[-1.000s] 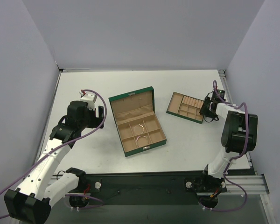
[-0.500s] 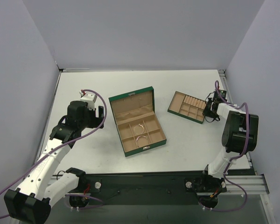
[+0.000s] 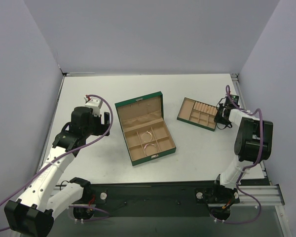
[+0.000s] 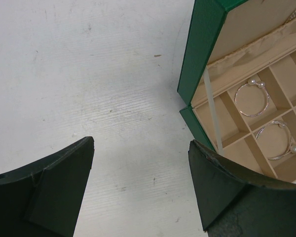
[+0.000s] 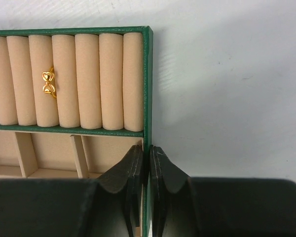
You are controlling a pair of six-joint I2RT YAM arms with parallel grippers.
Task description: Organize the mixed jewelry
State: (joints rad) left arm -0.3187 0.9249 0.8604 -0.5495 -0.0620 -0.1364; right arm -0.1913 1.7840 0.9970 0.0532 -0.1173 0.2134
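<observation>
The open green box point(image 3: 138, 102) stands mid-table with two thin silvery bangle hoops point(image 3: 146, 134) in its tan compartments. In the left wrist view these hoops point(image 4: 251, 115) carry small pearls. My left gripper point(image 3: 106, 123) hangs open just left of the box, its jaws point(image 4: 141, 143) wide over bare table. To the right lies the small green tray point(image 3: 181, 114). My right gripper point(image 3: 218, 120) is shut on the tray's right wall point(image 5: 147, 74), one finger inside and one outside. A small gold ring point(image 5: 50, 83) sits on the tan rolls. A silvery chain shows in the box's lid.
The box's raised lid point(image 4: 200, 44) stands close beside my left gripper's right finger. Grey walls enclose the table on the left, back and right. The tray lies near the table's right edge point(image 3: 239, 98).
My right gripper has closed on the tray's right wall, and the tray has shifted slightly to the right. The left arm has not moved.
</observation>
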